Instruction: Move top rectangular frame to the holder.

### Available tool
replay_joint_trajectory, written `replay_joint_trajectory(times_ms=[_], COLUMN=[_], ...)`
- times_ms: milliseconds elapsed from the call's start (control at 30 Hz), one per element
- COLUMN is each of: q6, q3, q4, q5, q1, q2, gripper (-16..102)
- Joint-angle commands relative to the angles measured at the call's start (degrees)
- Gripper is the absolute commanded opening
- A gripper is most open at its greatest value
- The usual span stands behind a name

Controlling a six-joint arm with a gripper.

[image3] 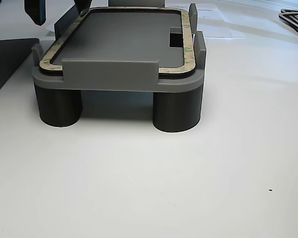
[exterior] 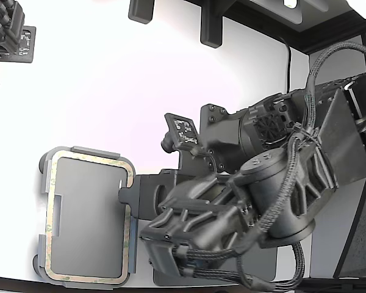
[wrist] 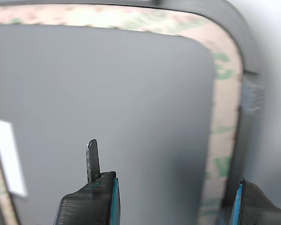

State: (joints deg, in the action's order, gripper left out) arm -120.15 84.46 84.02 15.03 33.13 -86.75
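**Frame lying in the holder, gripper spread over its edge**

The frame (exterior: 89, 161) is lying flat inside the holder (exterior: 44, 183), its tan ring hugging the raised tabs all the way round. In the other view the frame (image3: 185, 47) is sitting level on the holder (image3: 109, 74), which is standing on dark round legs on the white table (image3: 188, 173).

The gripper (wrist: 175, 199) is hovering just above one long side of the frame (wrist: 222, 140), jaws standing wide, one finger (wrist: 92, 159) over the hollow centre and the other outside the ring. Nothing is sitting between them.

By my reading, the placing looks done or nearly so, and the step in hand is letting go cleanly. Doing that well means lifting straight up, keeping the jaws spread so neither finger is catching the thin ring or a tab and dragging it out of its seat.

The arm (exterior: 262, 183) is filling the exterior view's right.
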Motion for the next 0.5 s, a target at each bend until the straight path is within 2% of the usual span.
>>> replay_joint_trajectory(times_ms=[0, 100, 200, 267, 333, 367, 467], q6=[6.50, 11.16, 16.44, 26.89, 38.23, 46.76, 73.56], q3=[-3.69, -2.37, -3.16, -1.49, 3.16, 6.59, 16.35], q4=[-0.79, -4.13, -2.11, -3.69, -7.12, -10.28, -16.52], q5=[3.96, 6.68, 10.20, 10.28, 11.25, 12.39, 15.21], q1=[-0.18, -0.35, -0.70, -1.85, -2.90, -3.43, -6.42], q2=[-3.16, -5.80, -8.44, -12.04, -17.84, -21.62, -33.05], gripper=[100, 100, 100, 100, 100, 96, 100])
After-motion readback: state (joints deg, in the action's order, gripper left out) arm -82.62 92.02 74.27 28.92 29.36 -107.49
